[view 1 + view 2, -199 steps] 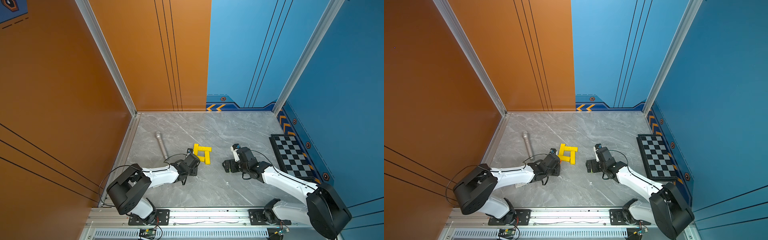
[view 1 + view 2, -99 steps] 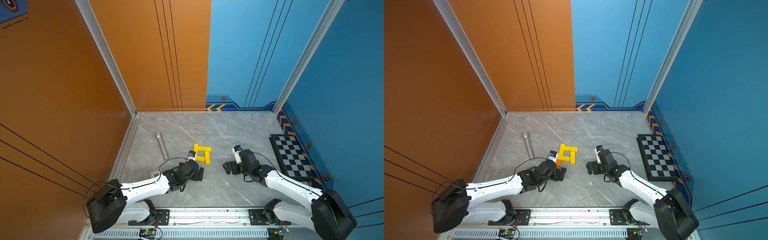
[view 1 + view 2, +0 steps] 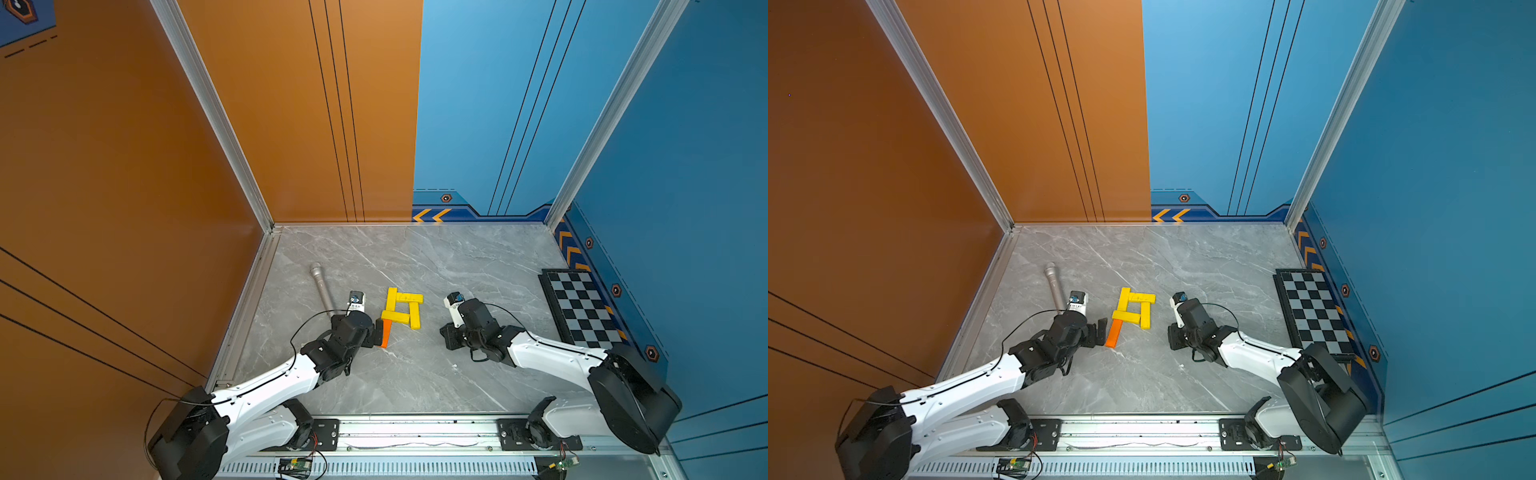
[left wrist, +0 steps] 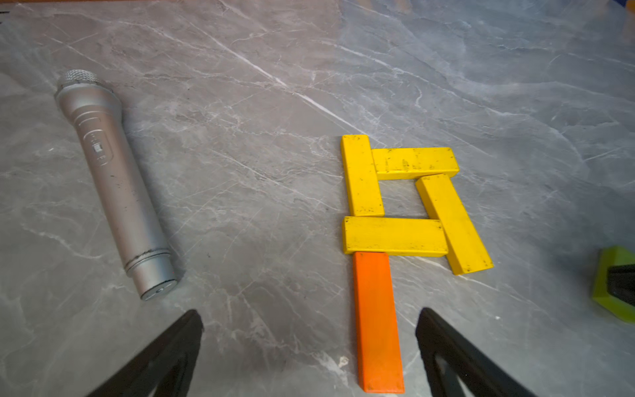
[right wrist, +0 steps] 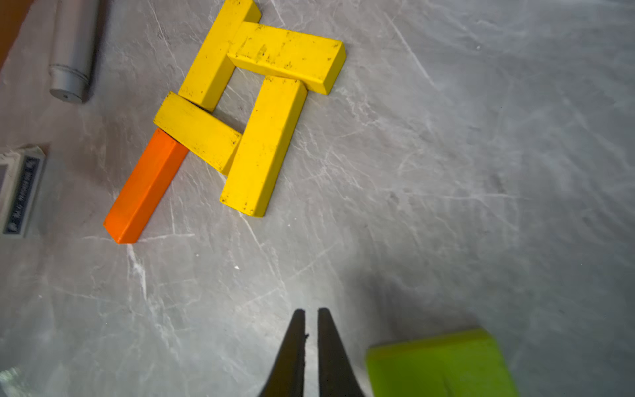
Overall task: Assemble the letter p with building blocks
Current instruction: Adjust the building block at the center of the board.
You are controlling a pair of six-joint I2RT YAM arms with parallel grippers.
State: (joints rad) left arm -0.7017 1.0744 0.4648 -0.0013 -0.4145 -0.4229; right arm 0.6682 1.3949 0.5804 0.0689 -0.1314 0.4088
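Four yellow building blocks (image 3: 395,316) form a rough square loop mid-table, seen in both top views (image 3: 1126,316). An orange block (image 3: 385,334) lies flat, one end butting the loop's near-left corner. In the left wrist view the orange block (image 4: 376,323) sits between the wide-apart fingers of my left gripper (image 4: 309,312), touching neither; the gripper is open. My right gripper (image 5: 311,311) is shut on nothing, just above the table. The lime green block (image 5: 439,364) lies beside it, and it also shows in the left wrist view (image 4: 615,285). In both top views the right gripper (image 3: 446,336) hides it.
A grey microphone-like cylinder (image 3: 322,286) lies left of the loop, close to my left wrist. A black-and-white chequered board (image 3: 582,309) lies along the right wall. Orange and blue walls enclose the marble table (image 3: 415,257) on three sides.
My left gripper opened and rose and moved to the left, leaving the orange block lying against the loop. My right gripper went from open to shut and shifted slightly.
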